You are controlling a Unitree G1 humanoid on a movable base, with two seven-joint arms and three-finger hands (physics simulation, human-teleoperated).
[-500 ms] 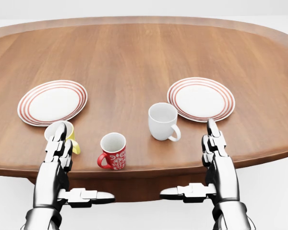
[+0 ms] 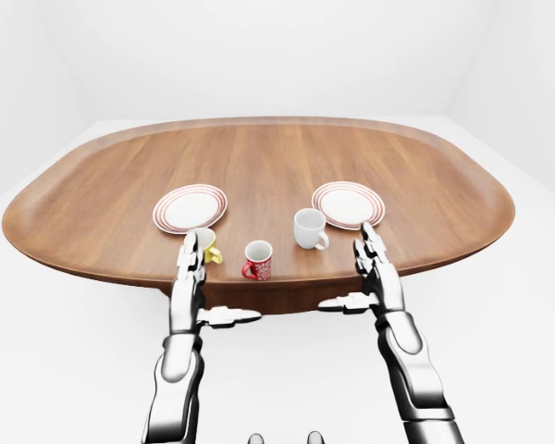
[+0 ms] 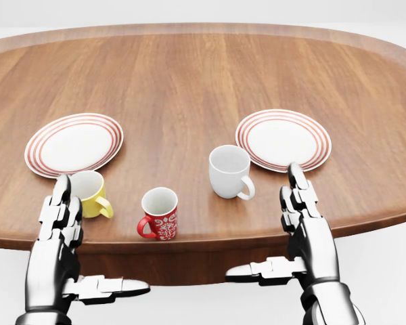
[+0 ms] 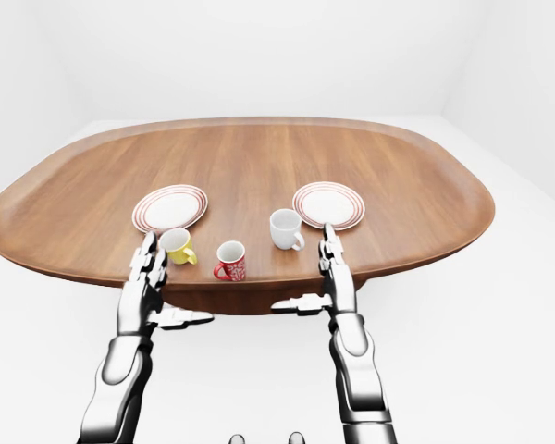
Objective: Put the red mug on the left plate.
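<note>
The red mug (image 3: 160,213) is standing upright on the table (image 3: 189,81), between your two hands. Your left hand (image 3: 57,233) is hovering open-fingered, the left plate (image 3: 74,143) just beyond its fingertips. Your right hand (image 3: 304,223) is hanging open too, holding nothing.

yellow mug (image 3: 90,193) clear of red mug (image 3: 160,213) leftward, left plate just above
</note>
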